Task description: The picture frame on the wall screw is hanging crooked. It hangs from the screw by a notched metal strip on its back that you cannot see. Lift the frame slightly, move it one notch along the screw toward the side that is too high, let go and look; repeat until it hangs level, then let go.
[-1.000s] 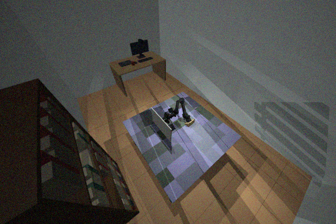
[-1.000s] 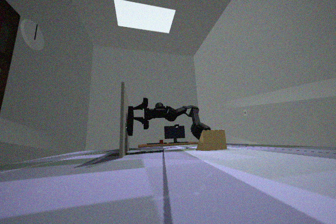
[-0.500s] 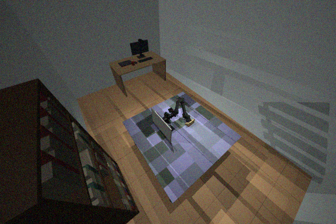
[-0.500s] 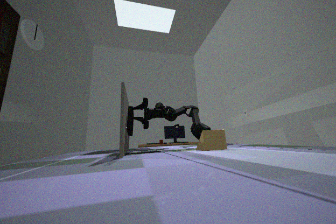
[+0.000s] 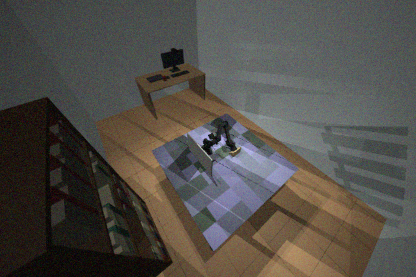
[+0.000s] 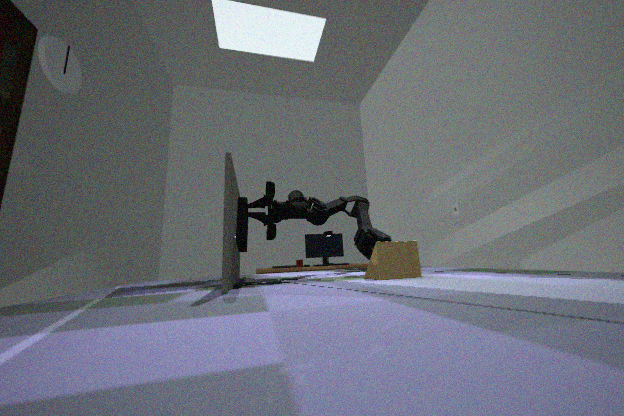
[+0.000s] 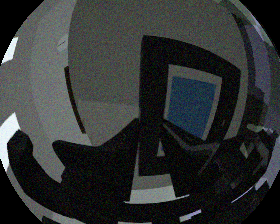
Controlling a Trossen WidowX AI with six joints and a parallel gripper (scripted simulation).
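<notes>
The picture frame (image 6: 242,237) (image 7: 153,75), dark with a blue picture inside a pale border, hangs on the upright wall panel (image 5: 205,157) (image 6: 230,200). My gripper (image 6: 249,210) (image 7: 149,122) is shut on the frame's left side bar as the wrist view shows it, with one finger on each side of the bar. In the wrist view the frame's top edge slopes down to the right, but that view is strongly curved, so I cannot tell how far from level it hangs. The screw and the notched strip are hidden behind the frame.
The arm's wooden base block (image 5: 235,152) (image 6: 397,261) stands on the patchwork surface (image 5: 240,196) in front of the panel. A desk (image 5: 150,86) with a monitor (image 5: 172,58) (image 6: 324,246) is in the background. A dark bookcase (image 5: 17,133) stands at the left in the top view.
</notes>
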